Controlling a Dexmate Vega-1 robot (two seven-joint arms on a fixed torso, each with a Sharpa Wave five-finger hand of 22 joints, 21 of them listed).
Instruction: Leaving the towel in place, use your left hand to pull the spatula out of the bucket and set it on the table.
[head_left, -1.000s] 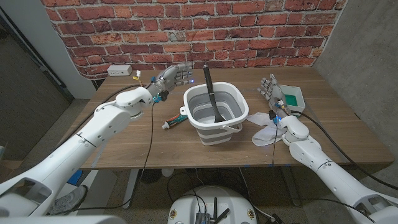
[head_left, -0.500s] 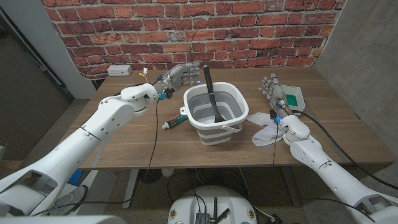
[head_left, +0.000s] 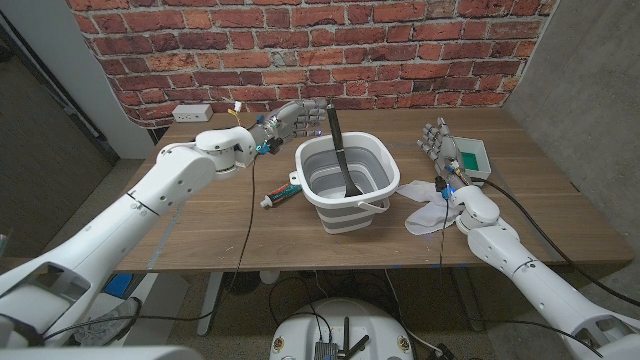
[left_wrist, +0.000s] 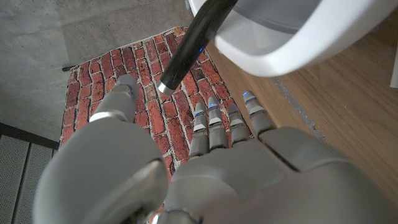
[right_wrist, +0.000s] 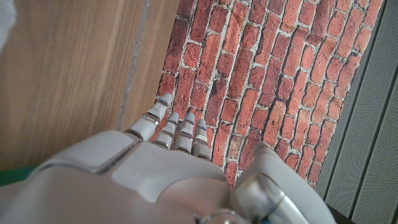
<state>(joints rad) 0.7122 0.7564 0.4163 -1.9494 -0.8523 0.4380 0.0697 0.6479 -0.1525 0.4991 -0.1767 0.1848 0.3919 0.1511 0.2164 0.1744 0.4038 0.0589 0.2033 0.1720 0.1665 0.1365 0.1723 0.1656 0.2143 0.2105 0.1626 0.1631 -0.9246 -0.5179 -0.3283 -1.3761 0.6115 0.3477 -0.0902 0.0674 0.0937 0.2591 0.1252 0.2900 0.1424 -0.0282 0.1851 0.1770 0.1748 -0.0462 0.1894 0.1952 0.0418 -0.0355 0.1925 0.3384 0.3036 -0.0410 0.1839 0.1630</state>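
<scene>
Although the left hand is up beside the handle, the grasp is not yet made: the black long-handled spatula stands in the white and grey collapsible plastic bucket, blade down on the floor of the bucket, handle leaning on the far rim and sticking up above it. In the left wrist view the hand's fingers are straight and spread, the thumb apart from them, and the spatula handle lies just beyond the fingertips, in the gap between thumb and fingers but touching neither, as far as I can tell. So the left hand holds nothing. What looks like the towel, a white crumpled cloth, lies on the wooden table just right of the bucket, undisturbed. The right hand stands near it with fingers extended and apart, holding nothing. Judgement: task at the approach stage. Remaining: close on the handle, lift the spatula clear of the rim, lay it on the table. A tube lies left of the bucket, so the set-down spot wants choosing with care.
</scene>
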